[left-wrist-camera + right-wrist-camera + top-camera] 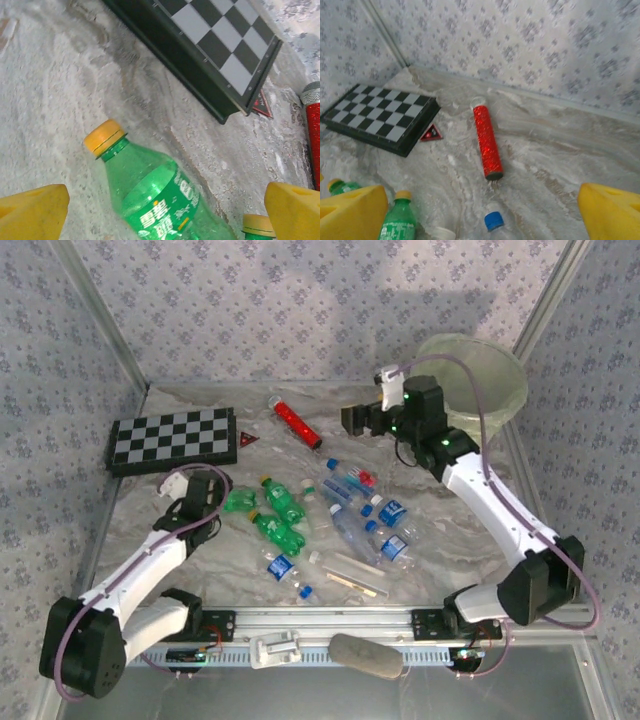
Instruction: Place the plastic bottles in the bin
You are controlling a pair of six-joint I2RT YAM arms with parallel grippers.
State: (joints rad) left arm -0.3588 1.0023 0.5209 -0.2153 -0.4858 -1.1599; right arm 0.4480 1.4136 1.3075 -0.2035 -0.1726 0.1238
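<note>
Tabletop [470,550]: marbled grey-white, matte. Plastic bottles [392,512] scattered from centre toward near edge. Clear ones have blue labels and blue or white caps; green-tinted ones are glossy with yellow caps. Bin [500,390]: round, pale-green, translucent, far right corner.

Left gripper [165,212]: low, tilted down, left of the scatter, yellow fingers spread wide. Green bottle [150,190] lies on its side between them, no contact seen.

Right gripper [482,212]: raised beside bin, fingers wide apart, holding nothing, facing glittery red tube [486,142] and chequered board [380,117].

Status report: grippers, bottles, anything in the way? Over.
Left gripper open, facing a green bottle. Right gripper open, empty, near the bin. Bottles scattered mid-table. Red tube beside them, nothing blocking.
</note>
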